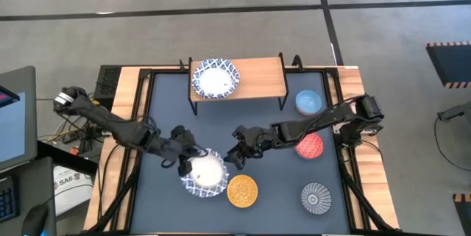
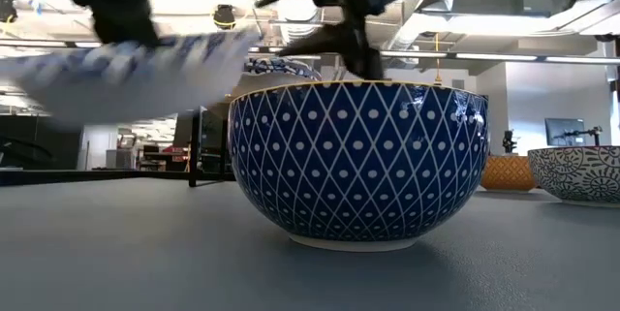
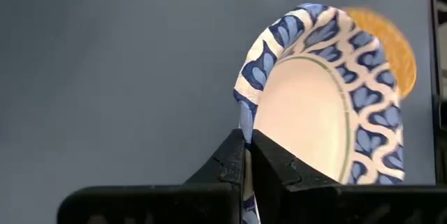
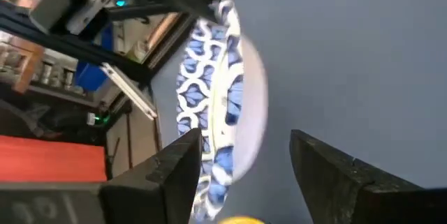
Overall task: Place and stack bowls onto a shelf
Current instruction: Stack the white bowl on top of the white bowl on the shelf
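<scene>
Your left gripper point(image 1: 185, 157) clamped tight on rim of blue-and-white bowl point(image 1: 205, 172), lifted above table point(image 1: 169, 111) front-centre. Right gripper point(image 1: 237, 155) just beside it, fingers half open and closing, nothing held. Another patterned bowl point(image 1: 215, 79) sits on shelf point(image 1: 261, 76), left end.

Two wide patterned bowls point(image 1: 215, 79) point(image 1: 204, 174); four small bowls point(image 1: 242, 191) point(image 1: 310, 145) point(image 1: 308, 102) point(image 1: 316, 198); one shelf point(image 1: 261, 78); two arms.
</scene>
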Motion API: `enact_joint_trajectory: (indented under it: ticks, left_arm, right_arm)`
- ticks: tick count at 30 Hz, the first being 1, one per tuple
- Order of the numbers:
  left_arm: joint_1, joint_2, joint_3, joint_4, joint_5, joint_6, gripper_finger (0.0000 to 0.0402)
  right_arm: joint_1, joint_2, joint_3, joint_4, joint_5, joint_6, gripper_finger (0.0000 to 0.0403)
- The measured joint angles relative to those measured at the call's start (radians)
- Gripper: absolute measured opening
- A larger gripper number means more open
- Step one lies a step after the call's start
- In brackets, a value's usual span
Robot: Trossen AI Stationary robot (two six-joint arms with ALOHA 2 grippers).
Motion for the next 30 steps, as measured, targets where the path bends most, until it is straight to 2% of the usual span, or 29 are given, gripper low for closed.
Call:
enact_joint_trajectory:
  ticks: [6, 9, 12, 16, 17, 21, 26, 30]
  left_arm:
    - [0.077, 0.000, 0.076, -0.038, -0.007, 0.075, 0.0000]
    - [0.104, 0.000, 0.095, -0.038, 0.011, 0.094, 0.0000]
    - [0.120, 0.000, 0.108, -0.041, 0.036, 0.091, 0.0000]
    - [0.133, 0.000, 0.127, -0.032, 0.065, 0.081, 0.0012]
    - [0.137, 0.000, 0.131, -0.031, 0.076, 0.080, 0.0021]
    - [0.152, 0.000, 0.146, -0.041, 0.107, 0.080, 0.0072]
    - [0.183, 0.000, 0.167, -0.113, 0.062, 0.075, 0.0141]
    - [0.225, 0.000, 0.168, -0.112, 0.096, 0.072, 0.0165]
  right_arm:
    - [0.026, 0.040, -0.002, 0.048, -0.015, 0.050, 0.0223]
    - [0.037, 0.040, -0.002, 0.034, 0.025, 0.087, 0.0194]
    - [0.042, 0.041, -0.002, 0.005, 0.081, 0.118, 0.0137]
    - [0.042, 0.029, -0.003, -0.031, 0.105, 0.123, 0.0031]
    - [0.042, 0.026, -0.003, -0.032, 0.114, 0.124, 0.0020]
    - [0.042, -0.038, -0.004, -0.145, 0.179, 0.151, 0.0029]
    - [0.022, -0.133, -0.003, -0.276, 0.205, 0.088, 0.0023]
    - [-0.006, -0.216, -0.002, -0.320, 0.202, 0.034, 0.0022]
